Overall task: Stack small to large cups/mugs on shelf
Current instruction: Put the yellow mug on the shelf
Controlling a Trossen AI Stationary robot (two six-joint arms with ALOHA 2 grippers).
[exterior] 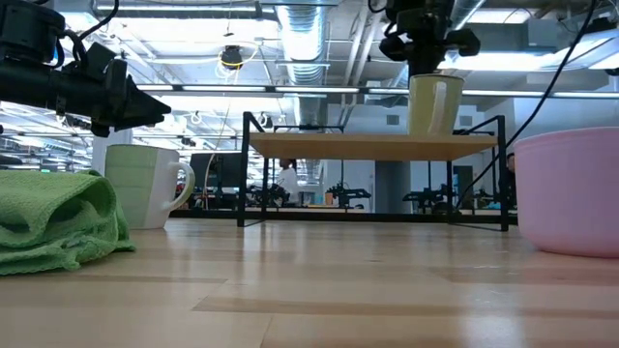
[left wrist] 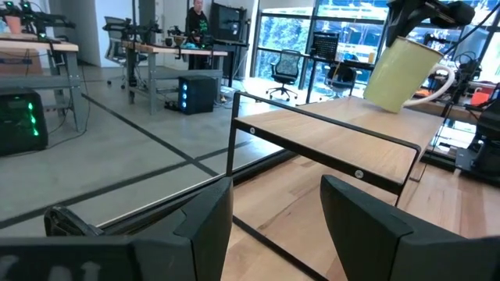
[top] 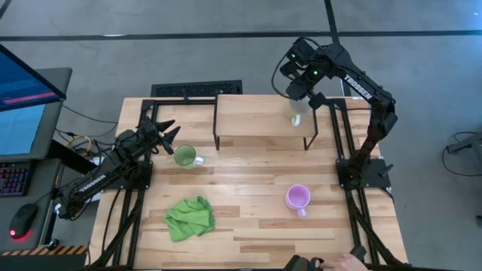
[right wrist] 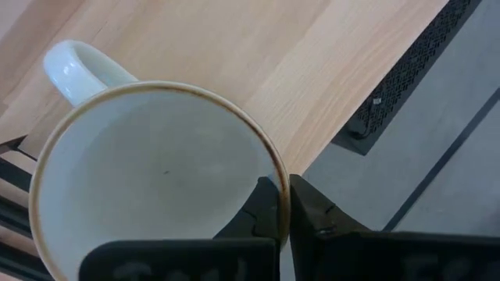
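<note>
- Three handled mugs are seen: a pale cream-white mug [top: 296, 113] on the shelf, a green mug with a white handle [top: 185, 156] on the tabletop, and a lilac-purple mug [top: 297, 198] further toward the front of the table, well apart from the others.
- The low light-wood shelf on thin black metal legs [top: 248, 113] is set at the back of the butcher-block wooden table [top: 248, 226], and the cream-white mug is placed at its right end, upright.
- The right gripper [right wrist: 283, 211] is positioned over that mug, with its fingers pinched narrowly on the rim; one finger is seen inside the brown-edged lip and one outside in the right wrist view.
- The left gripper [top: 167, 135] is held just beside the green mug, slightly above the table, with its fingers partly open and nothing between them.
- A crumpled green cloth [top: 190, 218] is laid on the front left of the table, near the green mug in the low view.
- Grey concrete flooring with dark lines is seen around the table, and a monitor [top: 22, 102] and keyboard are placed at the left.
- Beyond the table, an open workshop with ceiling ducts [exterior: 300, 39], desks and office chairs is shown, and a person [exterior: 287, 181] is seen far back.
</note>
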